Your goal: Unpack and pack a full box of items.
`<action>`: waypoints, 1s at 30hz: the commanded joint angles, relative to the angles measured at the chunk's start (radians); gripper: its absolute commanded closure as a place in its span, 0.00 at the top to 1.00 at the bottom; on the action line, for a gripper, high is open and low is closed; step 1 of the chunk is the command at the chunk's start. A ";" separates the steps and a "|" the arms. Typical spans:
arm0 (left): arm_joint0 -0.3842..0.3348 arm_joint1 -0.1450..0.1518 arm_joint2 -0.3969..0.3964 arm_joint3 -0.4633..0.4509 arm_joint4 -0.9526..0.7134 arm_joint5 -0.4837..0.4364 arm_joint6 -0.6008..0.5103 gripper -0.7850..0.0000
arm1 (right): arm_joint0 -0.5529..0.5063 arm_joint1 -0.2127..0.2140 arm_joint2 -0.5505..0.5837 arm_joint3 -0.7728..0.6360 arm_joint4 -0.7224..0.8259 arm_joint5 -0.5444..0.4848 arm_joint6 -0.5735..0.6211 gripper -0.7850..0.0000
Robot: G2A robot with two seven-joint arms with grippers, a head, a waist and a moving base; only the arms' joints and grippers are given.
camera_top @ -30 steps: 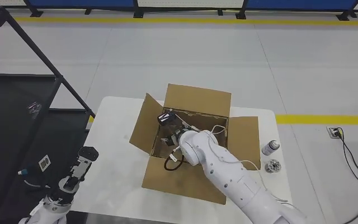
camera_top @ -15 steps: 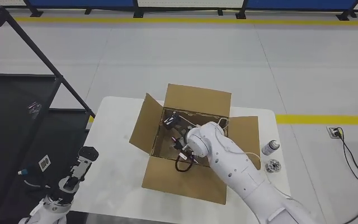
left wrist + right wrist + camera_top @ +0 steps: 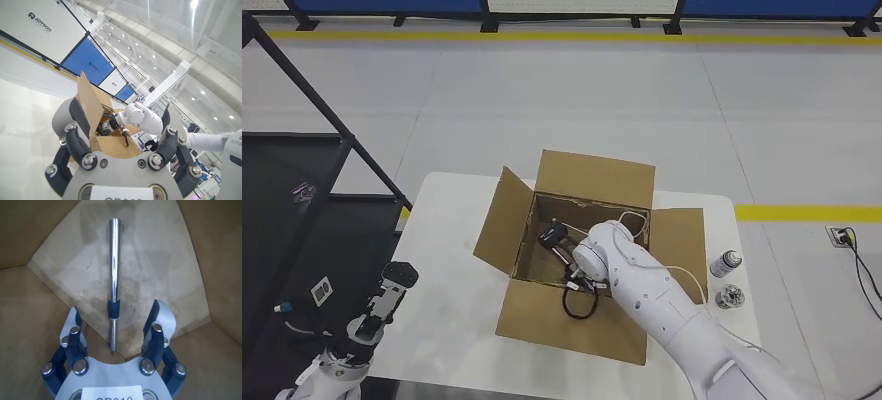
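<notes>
1. The cardboard box stands open in the middle of the white table, with its flaps folded outward. The flap on the left side stands steeply.
2. On the table to the right of the box, near its right flap, stands a small can. Just beside the can lies a small shiny round item.
3. The right arm goes down into the box, and from above its smooth white shell covers much of the opening.
4. The right gripper sits low inside the box with its fingers spread to either side of a metal rod, touching neither side of it.
5. The rod is slim, straight and mirror-polished, with a dark blue band near the gripper. It lies on the box's matt, scuffed brown floor.
6. The left gripper hangs by the table's left edge, well apart from the box. Its fingers are wide apart and hold nothing, and their black pads look rough.
</notes>
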 commanded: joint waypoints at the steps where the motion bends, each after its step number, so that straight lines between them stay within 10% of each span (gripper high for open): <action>1: 0.000 0.000 0.000 0.000 0.000 0.000 0.000 1.00 | 0.008 -0.009 -0.003 0.032 0.015 -0.015 -0.005 0.44; 20: 0.000 0.000 0.000 0.000 0.000 0.000 0.000 1.00 | 0.057 -0.105 -0.047 0.267 0.029 0.015 -0.090 0.35; 22: 0.000 0.000 0.000 0.000 0.000 0.000 0.000 1.00 | 0.062 -0.113 -0.049 0.284 0.030 0.014 -0.096 0.03; 30: 0.000 0.000 0.000 0.000 0.000 0.000 0.000 1.00 | 0.086 -0.133 -0.042 0.333 0.033 0.034 -0.131 0.00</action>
